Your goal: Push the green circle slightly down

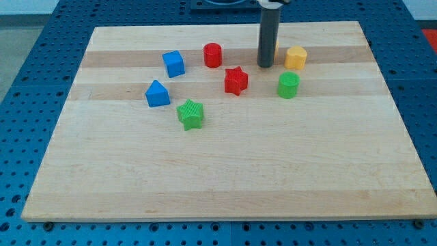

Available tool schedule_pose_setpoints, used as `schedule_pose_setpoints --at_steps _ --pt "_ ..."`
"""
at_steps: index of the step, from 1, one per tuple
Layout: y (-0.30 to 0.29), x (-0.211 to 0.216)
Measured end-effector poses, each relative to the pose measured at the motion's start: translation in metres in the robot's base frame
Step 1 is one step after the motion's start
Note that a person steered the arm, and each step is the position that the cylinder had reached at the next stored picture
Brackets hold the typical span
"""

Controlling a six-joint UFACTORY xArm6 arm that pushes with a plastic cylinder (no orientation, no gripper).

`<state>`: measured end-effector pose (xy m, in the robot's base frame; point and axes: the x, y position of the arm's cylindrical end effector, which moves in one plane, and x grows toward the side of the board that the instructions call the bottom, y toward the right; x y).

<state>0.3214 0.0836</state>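
Observation:
The green circle (288, 85) is a short green cylinder standing right of the board's middle, in the upper half. My tip (265, 65) is at the end of the dark rod, above and to the left of the green circle, apart from it by a small gap. A yellow block (295, 57) sits just right of the tip, directly above the green circle. A red star (236, 80) lies to the left of the green circle.
A red cylinder (213, 55) and a blue cube (173, 63) lie in the upper left part. A blue wedge-shaped block (158, 93) and a green star (190, 114) lie lower left. The wooden board (225, 178) rests on a blue perforated table.

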Motion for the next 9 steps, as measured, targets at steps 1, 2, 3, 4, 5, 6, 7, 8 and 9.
schedule_pose_setpoints --at_steps 1,2,3,4,5,6,7,8,9 --pt "0.024 0.017" --pt "0.032 0.018" --pt "0.032 0.018" --pt "0.045 0.025" --pt "0.053 0.029" --pt "0.053 0.035" --pt "0.051 0.048" --pt "0.046 0.052" --pt "0.043 0.058"
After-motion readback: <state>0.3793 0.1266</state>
